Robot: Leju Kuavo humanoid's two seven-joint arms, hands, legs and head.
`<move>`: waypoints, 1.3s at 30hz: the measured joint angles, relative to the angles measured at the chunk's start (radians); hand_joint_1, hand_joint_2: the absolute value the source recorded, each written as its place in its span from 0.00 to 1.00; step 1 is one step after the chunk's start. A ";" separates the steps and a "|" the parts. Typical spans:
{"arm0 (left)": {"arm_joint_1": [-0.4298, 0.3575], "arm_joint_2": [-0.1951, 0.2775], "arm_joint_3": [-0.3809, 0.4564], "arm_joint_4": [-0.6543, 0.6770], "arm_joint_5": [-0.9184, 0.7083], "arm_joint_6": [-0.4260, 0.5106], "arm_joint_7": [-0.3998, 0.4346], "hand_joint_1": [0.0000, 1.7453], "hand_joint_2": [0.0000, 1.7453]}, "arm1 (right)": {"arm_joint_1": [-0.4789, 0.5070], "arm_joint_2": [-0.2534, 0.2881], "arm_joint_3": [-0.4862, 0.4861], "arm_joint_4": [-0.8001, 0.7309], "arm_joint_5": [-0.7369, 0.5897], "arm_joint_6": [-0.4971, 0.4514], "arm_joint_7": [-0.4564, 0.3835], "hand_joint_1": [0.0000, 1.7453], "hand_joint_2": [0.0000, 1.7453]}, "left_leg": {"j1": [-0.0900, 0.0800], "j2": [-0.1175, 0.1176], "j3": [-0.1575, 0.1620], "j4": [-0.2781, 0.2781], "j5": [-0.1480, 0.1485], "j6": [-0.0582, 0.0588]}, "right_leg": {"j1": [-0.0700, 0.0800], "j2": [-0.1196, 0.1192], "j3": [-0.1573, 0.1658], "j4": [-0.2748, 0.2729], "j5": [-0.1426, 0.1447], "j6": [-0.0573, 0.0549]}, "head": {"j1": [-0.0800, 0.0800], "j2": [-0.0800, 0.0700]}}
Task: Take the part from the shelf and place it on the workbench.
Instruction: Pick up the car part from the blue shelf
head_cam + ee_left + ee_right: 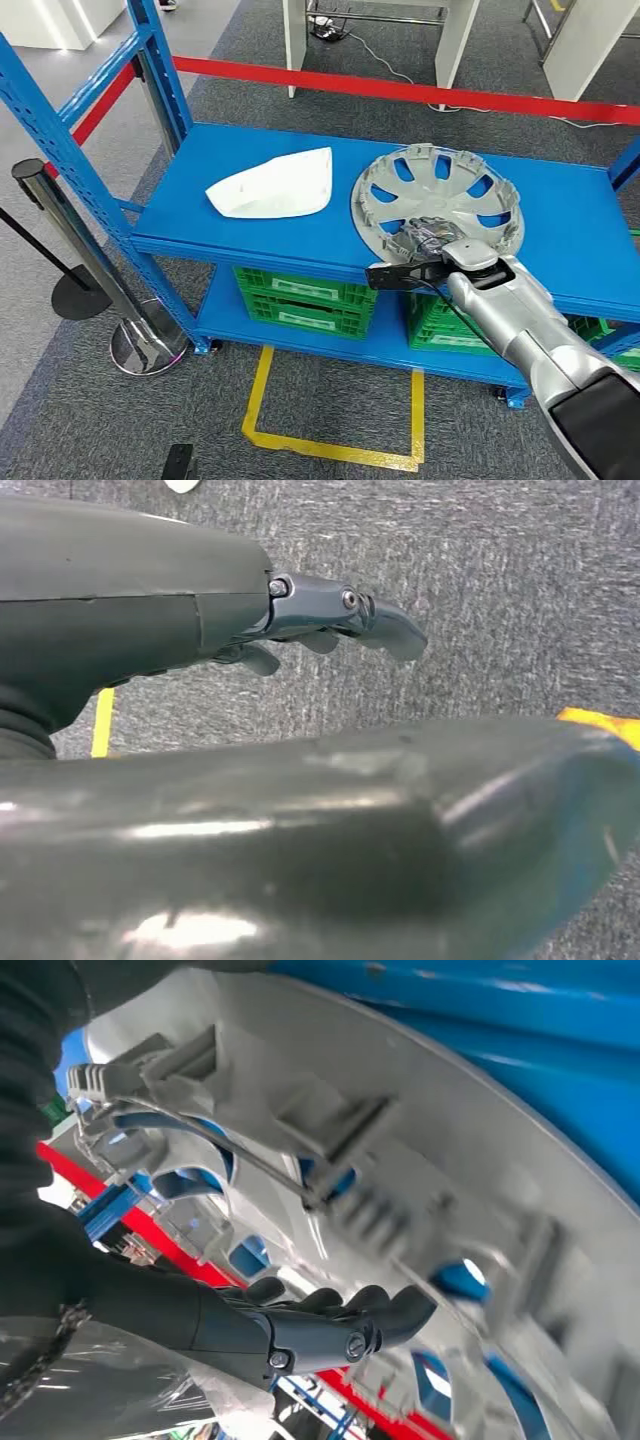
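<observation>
step: grasp phase, part not yet lifted off shelf, I judge.
part: silver hubcap (438, 203), inner side up w/ clips showing, lies flat on top deck of blue shelf (226, 150), toward its right half, near edge by the front lip.
right hand: right hand (424, 240) reaches in over near rim of hubcap. Right wrist view has dark fingers (332, 1320) stretched along the inside face close to a spoke opening, thumb side blurry. Can't tell if fingers are closed on the rim or just resting on it; no firm hold visible.
left hand: left hand (332, 620) hangs over grey carpet, fingers apart, slightly bent, holds nothing.
other on shelf: white curved panel (275, 185) lies left of hubcap, small gap between, not touching.
below: green crates (302, 297) on lower deck.
floor: yellow tape box (332, 420) in front of shelf; red barrier tape (407, 90) behind it.
workbench: not ID'd in these views.
how to do well: get fingers under/over rim w/ thumb opposing before any lift; grip at a solid rim section, not on a clip or wire ring. Lift straight up first so the rim clears the front lip, keep it level.
risk: thin plastic, wide disc, one-hand hold off-centre, prob tilts or slips if grip is shallow. Keep clear of white panel when swinging out.
</observation>
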 joint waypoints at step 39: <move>0.001 0.000 0.000 0.000 0.000 0.006 0.002 0.00 0.00 | -0.075 0.003 0.071 0.066 -0.085 0.082 -0.049 1.00 1.00 | -0.003 0.002 -0.029 0.075 -0.051 -0.032 | 0.002 -0.002 0.047 -0.052 -0.004 -0.041 | -0.004 0.000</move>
